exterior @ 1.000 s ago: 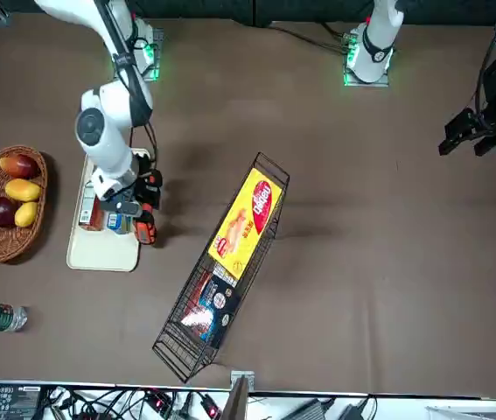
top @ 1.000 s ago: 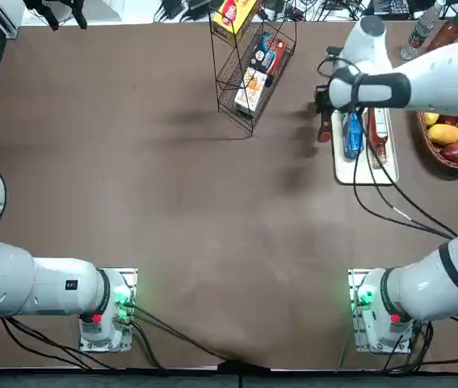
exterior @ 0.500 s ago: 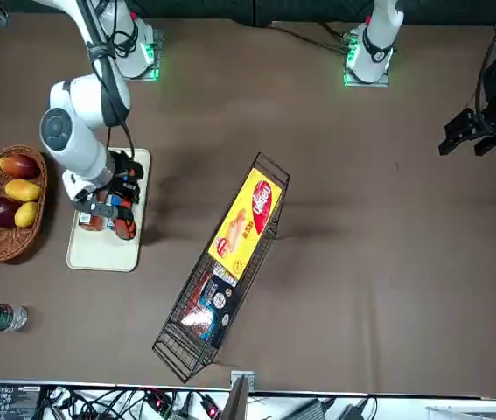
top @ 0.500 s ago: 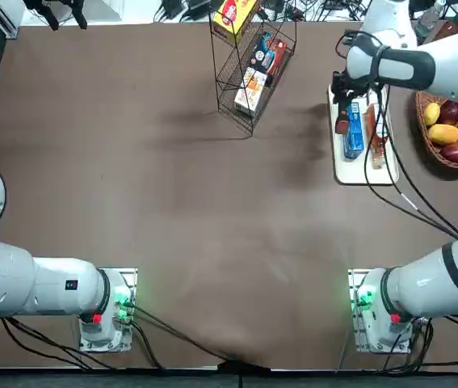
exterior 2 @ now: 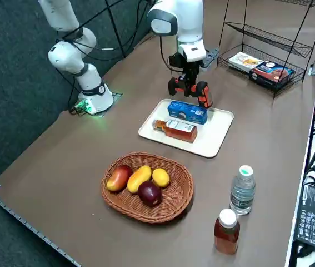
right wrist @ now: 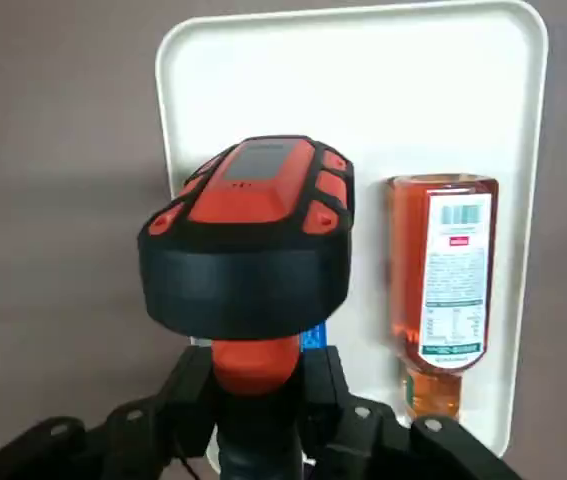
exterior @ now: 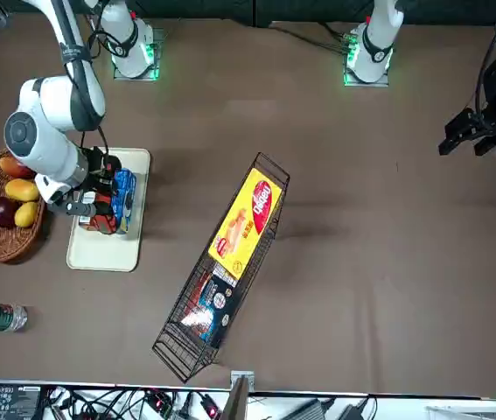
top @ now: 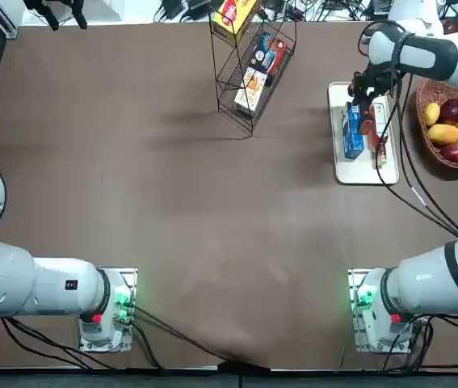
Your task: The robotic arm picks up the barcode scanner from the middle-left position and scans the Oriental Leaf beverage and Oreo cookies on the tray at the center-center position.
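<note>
1. Top view, upper middle: the wire rack point(top: 219, 74) is cut off by the frame's top edge; the bench point(top: 172, 202) stretches wide between it and the tray point(top: 358, 173).
2. Upper right: the blue Oreo pack point(top: 352, 133) lies on the tray near its left edge, its upper end partly covered by the scanner.
3. Just right of that, the right end effector point(right wrist: 256, 372) is closed on the handle of the red-and-black barcode scanner point(right wrist: 253, 240). Half a second ago the scanner sat further left.
4. Right part of the tray: the reddish-brown Oriental Leaf bottle point(top: 380, 149) lies on its side, partly hidden by scanner and cables.
5. Far right: the fruit basket point(top: 453, 166) stands near the tray, a narrow strip of bench between; the robotic arm point(top: 447, 61) is cut off by the frame's edge.
</note>
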